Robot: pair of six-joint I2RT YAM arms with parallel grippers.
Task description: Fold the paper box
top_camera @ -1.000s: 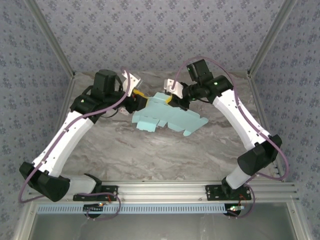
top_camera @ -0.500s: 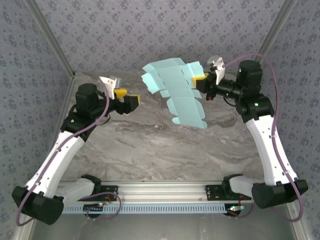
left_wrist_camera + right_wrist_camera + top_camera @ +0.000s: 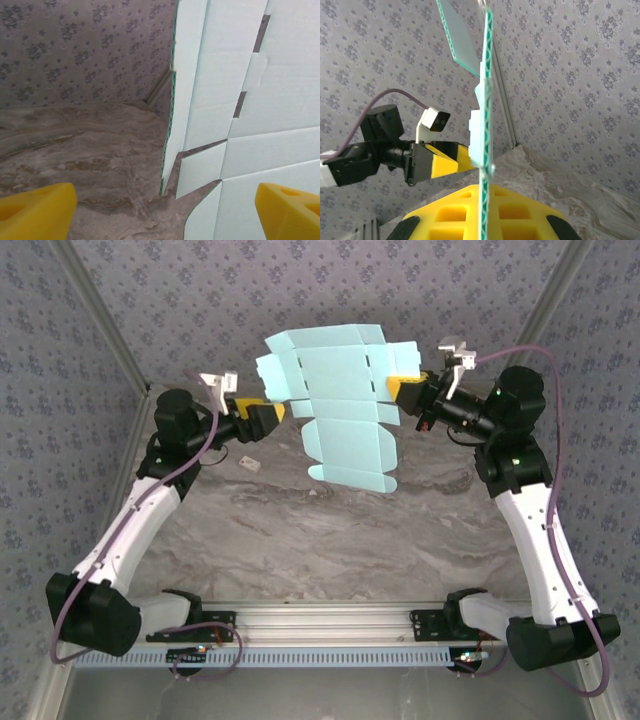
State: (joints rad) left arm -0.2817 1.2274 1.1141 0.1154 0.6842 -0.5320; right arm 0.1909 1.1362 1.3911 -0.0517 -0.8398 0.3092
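The paper box is a flat light blue die-cut sheet with flaps and slits, held up in the air above the table. My right gripper is shut on its right edge; in the right wrist view the sheet stands edge-on, pinched between the yellow pads. My left gripper is open at the sheet's left edge. In the left wrist view the sheet fills the right half, with the yellow fingertips wide apart and nothing pinched.
A tiny white tag lies on the marble table below the left gripper. Patterned walls enclose the back and both sides. An aluminium rail runs along the near edge between the arm bases.
The right gripper lifted the sheet higher and carried it right. The left gripper rose and moved toward the back wall, up to the sheet's left edge.
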